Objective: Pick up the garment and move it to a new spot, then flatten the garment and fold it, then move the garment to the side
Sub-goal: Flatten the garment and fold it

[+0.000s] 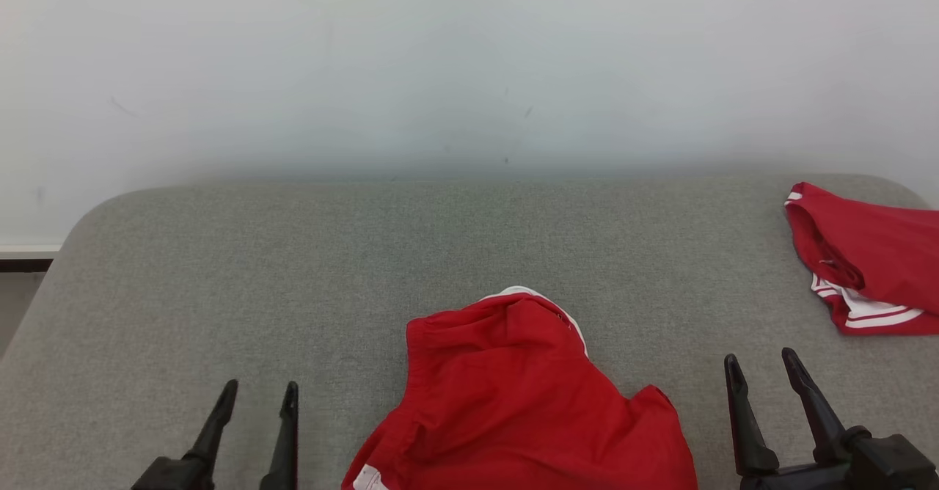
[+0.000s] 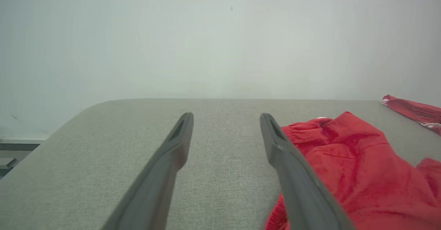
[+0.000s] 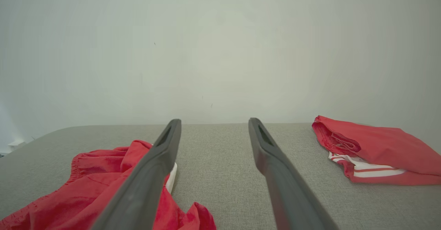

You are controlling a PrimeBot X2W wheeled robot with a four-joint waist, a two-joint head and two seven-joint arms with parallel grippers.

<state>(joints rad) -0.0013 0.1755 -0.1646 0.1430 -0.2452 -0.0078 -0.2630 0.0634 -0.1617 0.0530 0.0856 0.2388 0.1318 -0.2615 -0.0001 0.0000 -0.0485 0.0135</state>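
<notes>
- Pale matte wall at the back, with a few tiny dark specks. In front of it is a grey worktop with a woven, felt-like cover and rounded far corners.
- Garments, count them: two, both thin red cloth with white trim.
- Number one, the crumpled red shorts, sits at the near edge in the middle, between the two hands. It is heaped and rumpled, with the gathered elastic waistband along the left side. A white edge peeks out at the top, and there is a white patch at the lower left corner.
- Number two, the folded red shorts, lies far right, well apart from the first. It is a flat, tidy packet with white stripes along its near side.
- Hands: two, each with two long, dark, tapering fingers, slotted near the tips.
- The left hand is low on the left with its fingers spread and nothing between them. It is near the crumpled shorts but clear of them.
- The right hand is low on the right with its fingers parted and empty, over bare grey cloth between the two pairs of shorts.
</notes>
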